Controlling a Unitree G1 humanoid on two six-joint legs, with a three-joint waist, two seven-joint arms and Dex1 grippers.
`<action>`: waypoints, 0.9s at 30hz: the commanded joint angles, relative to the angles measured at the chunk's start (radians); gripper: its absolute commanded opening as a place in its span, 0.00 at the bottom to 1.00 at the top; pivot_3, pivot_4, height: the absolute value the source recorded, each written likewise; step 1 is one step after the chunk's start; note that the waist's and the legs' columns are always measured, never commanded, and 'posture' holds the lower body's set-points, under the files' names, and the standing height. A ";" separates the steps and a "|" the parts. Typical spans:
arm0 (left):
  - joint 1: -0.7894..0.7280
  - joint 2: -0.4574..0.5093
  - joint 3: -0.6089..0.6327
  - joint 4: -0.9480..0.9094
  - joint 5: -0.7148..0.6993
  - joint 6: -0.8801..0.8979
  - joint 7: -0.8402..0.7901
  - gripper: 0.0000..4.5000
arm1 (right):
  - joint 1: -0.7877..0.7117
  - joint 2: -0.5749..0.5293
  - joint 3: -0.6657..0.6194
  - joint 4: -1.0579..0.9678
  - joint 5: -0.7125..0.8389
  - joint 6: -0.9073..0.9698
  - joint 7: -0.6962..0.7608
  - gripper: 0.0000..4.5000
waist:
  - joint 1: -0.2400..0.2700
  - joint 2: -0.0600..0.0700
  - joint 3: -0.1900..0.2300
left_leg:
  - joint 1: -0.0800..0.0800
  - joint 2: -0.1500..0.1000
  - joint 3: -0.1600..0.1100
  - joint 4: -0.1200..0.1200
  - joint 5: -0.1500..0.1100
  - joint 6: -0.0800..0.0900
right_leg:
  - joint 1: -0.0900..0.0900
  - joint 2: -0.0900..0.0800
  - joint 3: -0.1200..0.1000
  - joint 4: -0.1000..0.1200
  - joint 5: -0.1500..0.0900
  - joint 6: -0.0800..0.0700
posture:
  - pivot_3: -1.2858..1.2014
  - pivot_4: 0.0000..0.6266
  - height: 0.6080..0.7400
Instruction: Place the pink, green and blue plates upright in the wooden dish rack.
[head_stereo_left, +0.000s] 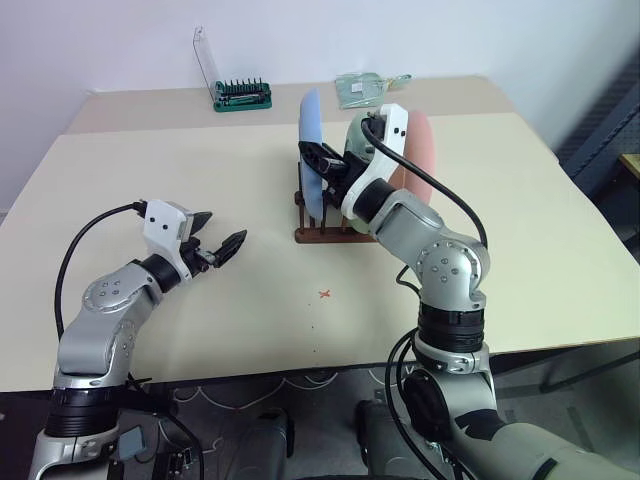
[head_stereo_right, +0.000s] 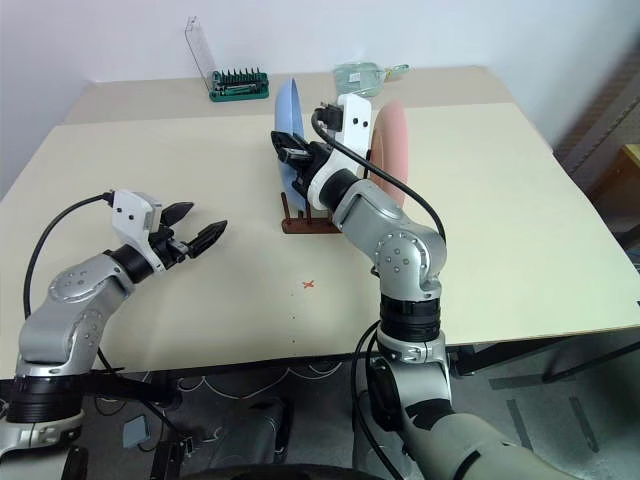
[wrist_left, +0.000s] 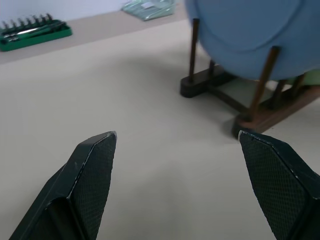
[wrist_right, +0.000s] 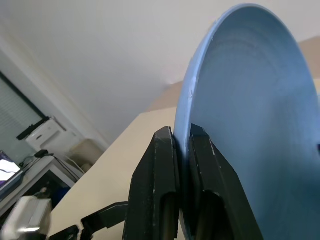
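Observation:
The wooden dish rack (head_stereo_left: 322, 233) stands at the middle of the table with all three plates upright in it. On its left end stands the blue plate (head_stereo_left: 311, 140), and my right gripper (wrist_right: 184, 150) is shut on that plate's rim, one finger (wrist_right: 162, 170) on each face. The green plate (head_stereo_left: 356, 132) is in the middle, mostly hidden behind my right wrist. At the right end stands the pink plate (head_stereo_left: 422, 150). My left gripper (head_stereo_left: 220, 245) hangs open and empty over the table, left of the rack, pointing toward it.
A green screwdriver-bit holder (head_stereo_left: 241, 94) with a raised clear lid sits at the table's far edge. A clear plastic packet (head_stereo_left: 365, 88) lies behind the rack. A small red cross (head_stereo_left: 324, 294) marks the table in front of the rack.

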 joint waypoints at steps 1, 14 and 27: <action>0.008 0.010 0.009 -0.039 -0.016 0.006 -0.020 0.89 | -0.026 0.007 -0.005 -0.017 0.026 0.001 -0.007 0.00 | 0.000 0.000 0.000 | 0.000 0.000 0.000 0.000 0.000 0.000 | 0.000 0.000 0.000 0.000 0.000 0.000 | 0.52 0.24 1.00; 0.014 0.007 0.004 -0.038 -0.008 0.010 -0.035 0.90 | -0.032 -0.018 0.016 -0.023 0.007 -0.015 0.000 0.98 | 0.000 0.000 0.000 | 0.000 0.000 0.000 0.000 0.000 0.000 | 0.000 0.000 0.000 0.000 0.000 0.000 | 0.52 0.24 1.00; 0.015 0.000 -0.003 -0.030 -0.001 -0.001 -0.039 0.90 | -0.155 -0.238 0.067 -0.097 -0.065 -0.104 0.186 0.98 | 0.001 0.001 0.001 | 0.000 0.000 0.000 0.000 0.000 0.000 | 0.000 0.000 0.000 -0.001 0.000 0.000 | 0.52 0.24 1.00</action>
